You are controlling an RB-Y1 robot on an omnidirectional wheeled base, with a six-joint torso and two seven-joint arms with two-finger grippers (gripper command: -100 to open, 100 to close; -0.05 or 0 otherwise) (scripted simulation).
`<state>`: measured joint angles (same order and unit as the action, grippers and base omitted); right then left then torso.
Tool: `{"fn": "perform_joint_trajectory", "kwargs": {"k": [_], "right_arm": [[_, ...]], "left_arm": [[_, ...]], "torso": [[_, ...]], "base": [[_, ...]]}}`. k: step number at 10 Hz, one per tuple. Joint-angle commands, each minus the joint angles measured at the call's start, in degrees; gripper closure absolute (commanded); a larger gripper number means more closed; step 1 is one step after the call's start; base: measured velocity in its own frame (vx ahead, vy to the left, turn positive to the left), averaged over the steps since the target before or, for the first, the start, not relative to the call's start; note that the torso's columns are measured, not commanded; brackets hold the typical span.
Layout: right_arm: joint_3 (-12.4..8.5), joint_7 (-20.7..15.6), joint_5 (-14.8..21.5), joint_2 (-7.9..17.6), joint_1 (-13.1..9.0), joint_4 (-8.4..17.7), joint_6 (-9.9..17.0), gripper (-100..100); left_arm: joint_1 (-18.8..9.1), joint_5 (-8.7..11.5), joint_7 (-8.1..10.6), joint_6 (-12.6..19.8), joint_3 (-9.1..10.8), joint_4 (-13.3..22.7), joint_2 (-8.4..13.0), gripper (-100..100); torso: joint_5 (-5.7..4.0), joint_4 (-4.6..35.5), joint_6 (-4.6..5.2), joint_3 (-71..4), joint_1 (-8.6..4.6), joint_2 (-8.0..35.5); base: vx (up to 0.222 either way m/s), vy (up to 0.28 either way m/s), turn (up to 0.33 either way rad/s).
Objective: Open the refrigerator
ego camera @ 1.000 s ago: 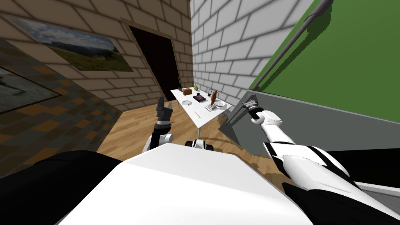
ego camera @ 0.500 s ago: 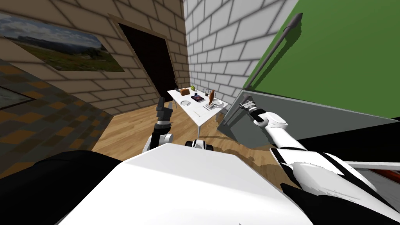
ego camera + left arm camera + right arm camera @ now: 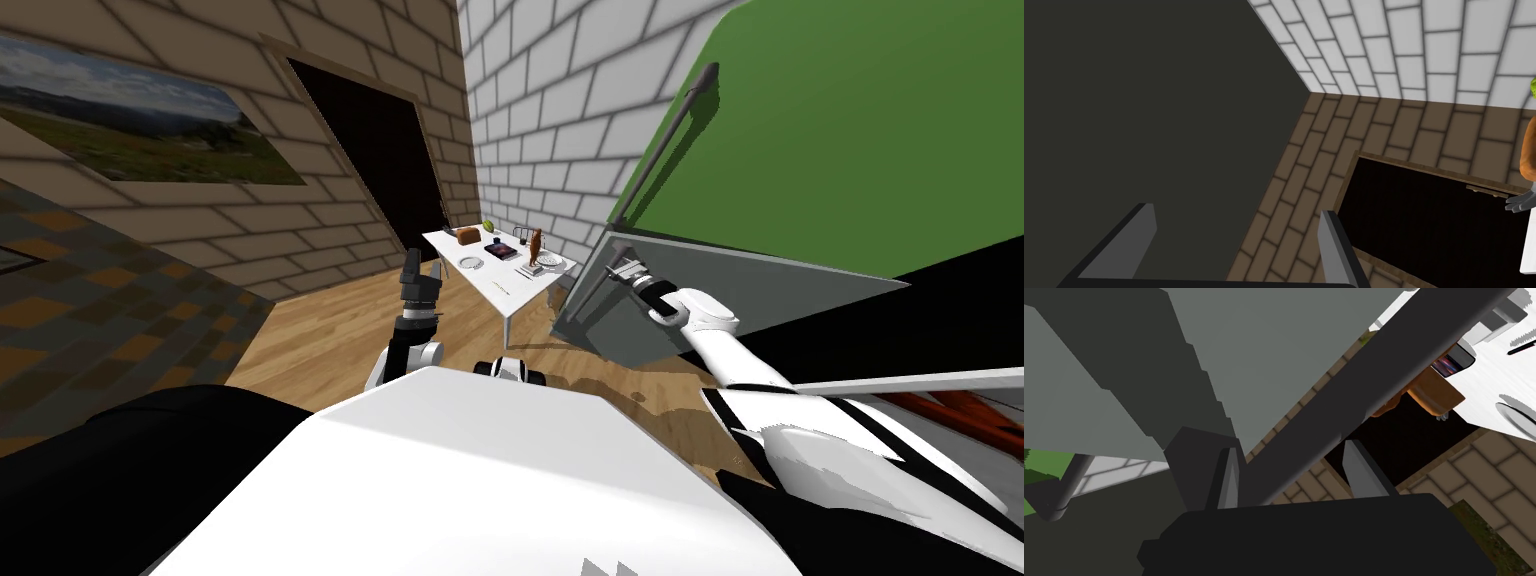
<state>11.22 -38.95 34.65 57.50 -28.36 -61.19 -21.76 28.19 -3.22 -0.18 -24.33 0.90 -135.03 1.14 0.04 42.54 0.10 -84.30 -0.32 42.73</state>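
The refrigerator has a green upper door (image 3: 850,120) with a long dark bar handle (image 3: 665,150) and a grey lower door (image 3: 790,290). The grey door stands swung out from the cabinet, and a black area shows behind it. My right gripper (image 3: 625,272) is at that door's free edge. In the right wrist view the gripper (image 3: 1289,448) is shut on the door's dark handle bar (image 3: 1374,383), which runs between its fingers (image 3: 1364,473) below the grey panel (image 3: 1299,338). My left gripper (image 3: 422,265) is raised over the floor, open (image 3: 1234,212) and holding nothing.
A white table (image 3: 505,290) with bread, plates and a brown bottle stands just beyond the open door, by the white brick wall. A black doorway (image 3: 370,150) lies in the far wall. Something red-orange (image 3: 950,410) shows inside the cabinet. Wooden floor (image 3: 330,330) spreads to the left.
The grey lower door has swung further out with my right gripper on its handle, uncovering a black area and the cabinet's inside. The head view has shifted; the left arm is still.
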Motion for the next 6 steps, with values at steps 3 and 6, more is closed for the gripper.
{"fn": "perform_joint_trajectory", "kwargs": {"k": [3,6], "right_arm": [[1.3,0.3,-0.6,0.2,0.1,-3.9,-4.8,100],[2.0,0.6,-0.9,0.2,0.0,-6.0,-7.4,100]], "left_arm": [[0.0,0.0,0.00,0.0,0.00,0.0,0.0,0],[0.0,0.0,0.00,0.0,0.00,0.0,0.0,0]], "torso": [[0.00,0.0,0.32,0.0,0.05,0.0],[0.08,0.2,0.41,-0.1,-0.05,-0.2]], "base": [[-0.223,-0.143,-0.007],[-0.210,-0.135,0.002]]}}
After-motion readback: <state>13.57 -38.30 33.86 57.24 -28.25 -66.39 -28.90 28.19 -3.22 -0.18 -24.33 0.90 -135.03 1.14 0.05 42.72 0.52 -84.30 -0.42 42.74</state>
